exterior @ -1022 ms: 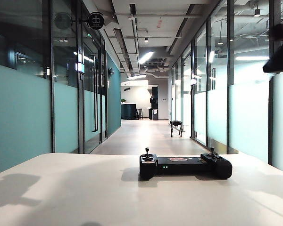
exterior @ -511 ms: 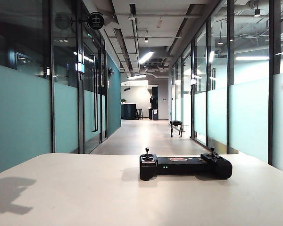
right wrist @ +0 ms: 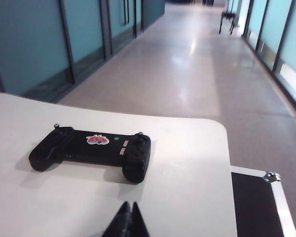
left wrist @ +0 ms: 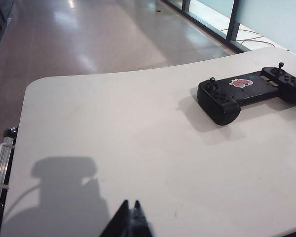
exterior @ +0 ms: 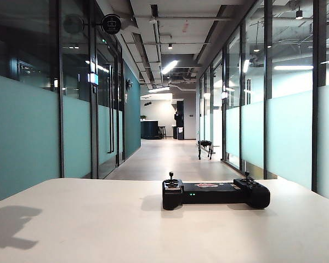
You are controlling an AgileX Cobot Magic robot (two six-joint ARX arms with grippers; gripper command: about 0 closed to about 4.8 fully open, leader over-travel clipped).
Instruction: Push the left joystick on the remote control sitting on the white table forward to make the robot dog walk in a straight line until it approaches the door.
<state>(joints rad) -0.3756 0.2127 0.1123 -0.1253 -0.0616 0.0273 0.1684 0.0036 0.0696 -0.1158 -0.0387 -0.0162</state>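
Controller and dog, well apart. Remote control (exterior: 215, 193) flat on the white table (exterior: 98, 230), toward the far right part of the top in the exterior view, long side across the view. Left joystick (exterior: 171, 176) upright on the left handle, nothing touching it; the other stick (exterior: 246, 175) upright on the right handle. Pinkish mark and small green light on the flat middle. Robot dog (exterior: 205, 148) far down the corridor floor, near the glass wall on the right, small and dark, pose hard to read at that range, probably standing on its legs.

Left gripper (left wrist: 130, 217) seen only in the left wrist view, fingertips pressed together, holding nothing, above the bare table and well apart from the remote control (left wrist: 250, 94); shadow of the arm cast on the tabletop just beside it. Right gripper (right wrist: 127, 218) seen only in the right wrist view, jaws closed and empty, over the table edge nearest that camera, near the remote control (right wrist: 91, 153) but clear of it. Neither gripper visible in the exterior view.
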